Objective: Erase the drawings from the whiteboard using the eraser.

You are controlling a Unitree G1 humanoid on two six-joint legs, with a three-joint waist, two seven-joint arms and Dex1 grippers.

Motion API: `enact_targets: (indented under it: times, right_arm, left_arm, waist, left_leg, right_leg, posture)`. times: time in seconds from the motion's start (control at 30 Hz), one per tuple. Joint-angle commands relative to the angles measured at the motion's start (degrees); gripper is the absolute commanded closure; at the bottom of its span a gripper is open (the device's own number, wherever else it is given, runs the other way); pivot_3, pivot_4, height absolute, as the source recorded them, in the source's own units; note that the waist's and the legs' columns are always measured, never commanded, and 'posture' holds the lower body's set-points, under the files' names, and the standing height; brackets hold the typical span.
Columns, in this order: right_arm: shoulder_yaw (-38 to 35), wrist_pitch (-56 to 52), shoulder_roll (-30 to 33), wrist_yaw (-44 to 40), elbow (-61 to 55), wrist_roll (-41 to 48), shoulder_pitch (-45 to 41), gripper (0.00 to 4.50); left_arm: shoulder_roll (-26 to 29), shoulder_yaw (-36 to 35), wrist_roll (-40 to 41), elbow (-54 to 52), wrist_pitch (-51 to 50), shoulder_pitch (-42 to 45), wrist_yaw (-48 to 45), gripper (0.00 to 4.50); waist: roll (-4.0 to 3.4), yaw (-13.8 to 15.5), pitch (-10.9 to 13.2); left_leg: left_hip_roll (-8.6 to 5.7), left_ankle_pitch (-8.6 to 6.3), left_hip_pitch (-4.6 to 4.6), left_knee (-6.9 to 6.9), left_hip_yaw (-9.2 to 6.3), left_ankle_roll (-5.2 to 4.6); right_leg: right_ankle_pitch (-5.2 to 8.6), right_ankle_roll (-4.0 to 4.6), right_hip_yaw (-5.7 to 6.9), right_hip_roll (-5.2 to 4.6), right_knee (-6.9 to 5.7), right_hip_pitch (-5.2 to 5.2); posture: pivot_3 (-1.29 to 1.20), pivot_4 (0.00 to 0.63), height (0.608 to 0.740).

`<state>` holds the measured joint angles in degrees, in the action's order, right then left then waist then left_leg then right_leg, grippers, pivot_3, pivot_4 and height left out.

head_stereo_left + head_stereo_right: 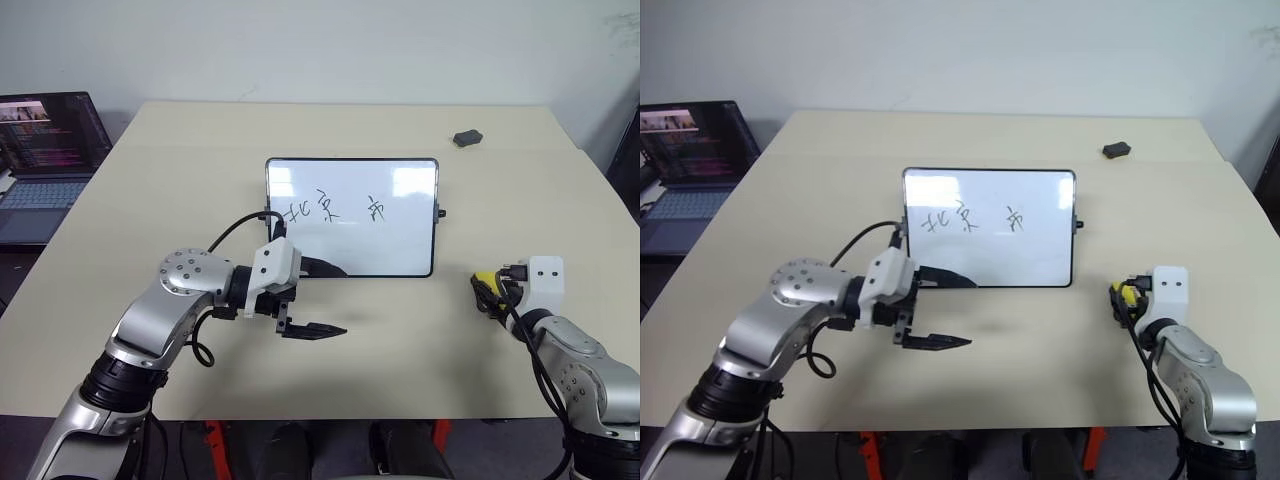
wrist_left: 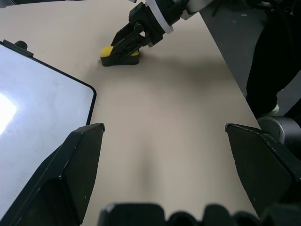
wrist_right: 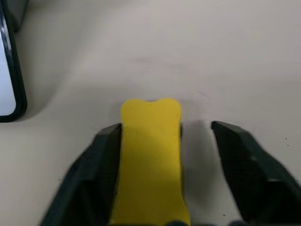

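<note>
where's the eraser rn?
The eraser lies on the table between the right hand's fingers, to the right of the whiteboard's lower right corner in the head views.

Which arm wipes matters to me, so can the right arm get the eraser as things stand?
Probably yes. The eraser already lies between the right end effector's fingers, one finger touching it, the other apart. Nothing stands between; the whiteboard is off to the side.
</note>
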<state>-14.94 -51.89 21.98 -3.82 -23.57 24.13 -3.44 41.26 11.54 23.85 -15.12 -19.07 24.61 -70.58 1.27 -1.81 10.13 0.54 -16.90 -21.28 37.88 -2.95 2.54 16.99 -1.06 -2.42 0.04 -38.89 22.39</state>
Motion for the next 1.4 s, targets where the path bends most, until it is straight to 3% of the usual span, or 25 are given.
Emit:
enact_targets:
  times: [0.03, 0.1, 0.23, 0.4, 0.57, 0.8, 1.0, 1.23, 1.4]
  right_arm:
    - [-0.73, 0.67, 0.09, -0.70, -0.62, -0.35, -0.65, 2.79]
    - [-0.66, 0.72, 0.01, -0.88, -0.43, -0.62, -0.77, 3.37]
    - [-0.99, 1.12, 0.02, -1.39, -0.90, -0.80, -0.99, 3.39]
    - [-0.79, 4.15, 1.86, -6.24, -5.56, 0.72, 0.76, 3.39]
    - [5.70, 7.81, 6.62, -13.57, -9.54, -0.94, 3.87, 3.39]
    - [16.31, 12.77, 8.03, -20.17, -10.16, -3.22, -3.94, 3.39]
    - [22.69, 17.82, 2.31, -19.51, -2.19, -7.67, -13.79, 3.39]
    - [21.50, 33.42, -2.69, -13.42, 13.32, -17.50, -23.39, 3.39]
    - [21.22, 41.36, -4.50, -13.37, 22.81, -19.76, -28.64, 3.39]
  left_arm:
    - [0.46, -1.69, 0.04, -0.87, 1.09, -0.29, -0.02, 0.00]
    - [0.50, -1.77, 0.01, -0.79, 1.20, -0.57, -0.03, 0.00]
    - [-0.19, -3.72, 1.65, -0.86, -0.73, -1.49, 2.14, 0.00]
    - [-1.90, -9.39, 1.45, -0.54, -4.89, -3.25, 11.90, 0.00]
    - [-0.82, -14.07, 0.96, -2.06, -10.73, -5.06, 19.90, 0.00]
    - [2.84, -19.21, -0.78, -2.48, -16.48, -6.42, 26.81, 0.00]
    - [3.87, -20.54, -1.41, -5.57, -18.61, -7.74, 29.92, 0.00]
    - [2.69, -17.84, 1.99, -12.16, -20.54, -7.63, 28.51, 0.00]
    - [2.55, -17.01, 2.85, -10.77, -19.36, -5.98, 27.01, 0.00]
  waist:
    - [0.00, 0.00, 0.00]
    - [0.00, 0.00, 0.00]
    - [0.00, -0.03, 0.00]
    - [0.00, 0.01, 0.00]
    - [0.01, -0.05, 0.00]
    - [0.02, -0.09, 0.02]
    - [0.08, 0.02, 0.05]
    - [0.10, 0.16, 0.06]
    - [0.10, -0.01, 0.06]
  left_leg:
    - [0.00, 0.00, 0.00, 0.00, 0.00, 0.00]
    - [0.00, 0.00, 0.00, 0.01, -0.01, 0.00]
    - [0.00, 0.00, 0.02, 0.01, 0.00, 0.00]
    - [0.02, 0.00, 0.01, 0.04, -0.05, 0.00]
    - [0.02, 0.00, 0.01, 0.03, -0.05, -0.01]
    - [0.04, 0.00, 0.15, 0.05, -0.06, 0.00]
    - [0.02, 0.00, 0.14, 0.05, -0.08, 0.00]
    - [-0.04, 0.00, 0.10, 0.07, -0.07, 0.02]
    - [0.02, 0.00, 0.12, 0.04, -0.06, 0.02]
  right_leg:
    - [0.00, 0.00, 0.00, 0.00, 0.00, 0.00]
    - [0.00, 0.00, 0.01, 0.00, 0.00, 0.00]
    - [0.00, 0.00, 0.00, 0.00, -0.02, -0.01]
    - [0.00, 0.00, 0.03, -0.01, -0.04, 0.00]
    - [0.00, 0.00, 0.04, -0.03, -0.02, -0.01]
    - [0.00, 0.00, 0.05, -0.02, -0.10, -0.07]
    - [-0.01, 0.00, 0.08, -0.07, -0.05, -0.08]
    - [-0.01, 0.02, 0.08, -0.17, -0.06, -0.06]
    - [-0.02, 0.03, 0.10, -0.13, -0.09, -0.05]
  posture:
    - [0.00, 0.150, 0.740]
    - [0.00, 0.150, 0.740]
    - [0.00, 0.150, 0.740]
    - [0.00, 0.150, 0.740]
    - [0.00, 0.150, 0.740]
    - [0.00, 0.150, 0.740]
    - [0.00, 0.150, 0.740]
    - [0.00, 0.150, 0.740]
    - [0.00, 0.150, 0.740]
